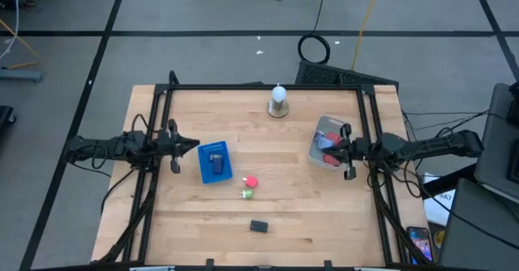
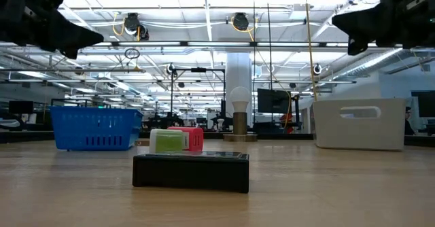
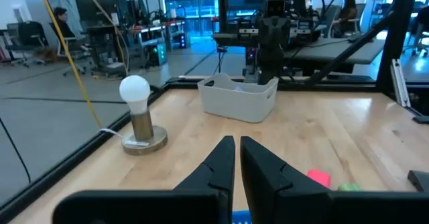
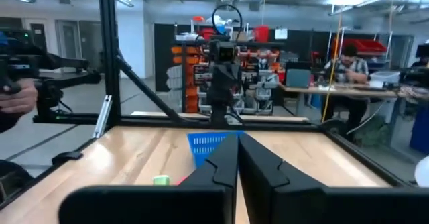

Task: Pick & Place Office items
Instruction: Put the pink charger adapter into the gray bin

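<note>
The left gripper hangs above the table's left side, just beside the blue tray, its fingers pressed nearly together and holding nothing. The right gripper hangs above the white bin on the right side, its fingers also closed with only a thin slit between them and nothing gripped. In the low view both grippers hang well clear of the tabletop, the left one at the upper left and the right one at the upper right. The blue tray holds a dark blue item. Inside the white bin lie a red item and other pieces too small to tell apart. Near the table's middle, a red item and a green item sit just beside each other; from the low view they show side by side, the green one left of the pink-red one. A black item lies flat nearer the front edge, apart from that pair, and fills the foreground of the low view. A white bulb on a round base stands upright near the far edge, between tray and bin. People sit at desks in the room beyond the table.
</note>
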